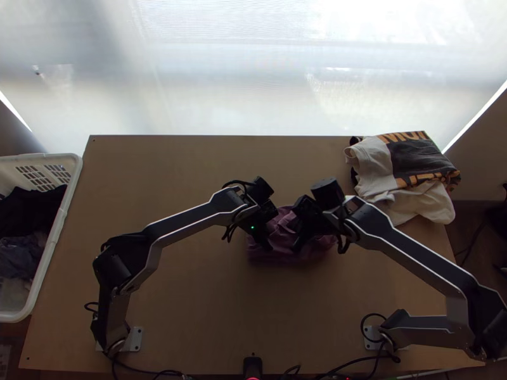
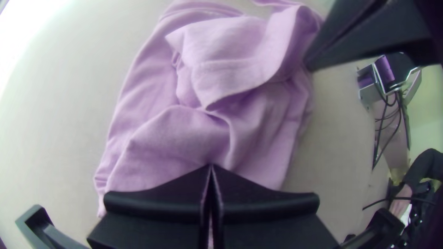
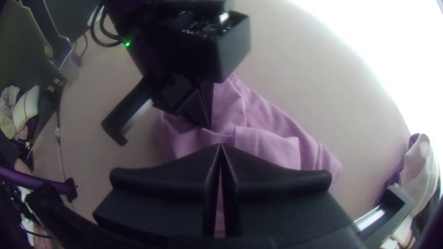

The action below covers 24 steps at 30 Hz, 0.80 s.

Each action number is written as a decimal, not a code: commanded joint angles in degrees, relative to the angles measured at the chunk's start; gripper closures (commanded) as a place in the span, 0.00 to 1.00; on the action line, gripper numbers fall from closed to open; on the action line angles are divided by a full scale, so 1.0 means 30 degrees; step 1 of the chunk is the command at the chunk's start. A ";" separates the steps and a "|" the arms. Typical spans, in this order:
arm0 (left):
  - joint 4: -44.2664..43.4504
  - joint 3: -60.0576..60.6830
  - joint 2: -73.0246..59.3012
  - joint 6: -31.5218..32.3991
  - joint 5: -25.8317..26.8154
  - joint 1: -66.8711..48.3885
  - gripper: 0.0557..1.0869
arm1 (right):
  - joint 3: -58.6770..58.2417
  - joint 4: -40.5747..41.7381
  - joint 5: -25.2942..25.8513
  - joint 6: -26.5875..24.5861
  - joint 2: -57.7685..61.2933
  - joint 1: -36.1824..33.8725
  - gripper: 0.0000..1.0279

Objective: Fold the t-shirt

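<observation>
Stretches as a wooden table (image 1: 203, 304) below the left gripper (image 1: 263, 246) and the right gripper (image 1: 296, 246). Bears a bunched purple t-shirt (image 1: 317, 249) under both, and a loose pile of clothes (image 1: 415, 161) beyond the right gripper, out to its right.

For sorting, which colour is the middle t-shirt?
Pinkish purple t-shirt, clearest in the left wrist view.

Basket (image 1: 56, 235) left of table (image 1: 190, 304), clothes (image 1: 28, 212) inside; t-shirt (image 1: 272, 252) centrally on table; garment pile (image 1: 415, 158) at far right.

The purple t-shirt (image 2: 198, 131) is soft matt cloth, the table (image 1: 196, 291) smooth wood, the basket (image 1: 57, 233) plastic.
</observation>
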<state>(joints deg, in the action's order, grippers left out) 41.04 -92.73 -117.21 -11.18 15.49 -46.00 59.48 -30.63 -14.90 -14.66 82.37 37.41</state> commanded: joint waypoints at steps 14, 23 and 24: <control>-0.0642 0.2521 0.1013 -0.1840 -0.2906 0.0919 0.96 | -0.0170 0.2594 -0.1597 -0.0330 0.4595 0.0216 0.97; -0.1169 0.3722 0.1657 -0.2074 -0.3258 0.0977 0.96 | -0.0844 0.3326 -0.1597 -0.1502 0.5532 -0.0458 0.97; -0.1228 0.3780 0.1657 -0.2162 -0.3287 0.1006 0.96 | -0.0931 0.3326 -0.1597 -0.1736 0.5562 -0.0780 0.97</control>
<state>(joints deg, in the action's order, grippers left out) 38.22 -83.72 -113.32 -16.82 6.46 -43.33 57.87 -21.82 -19.57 -17.26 97.17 37.67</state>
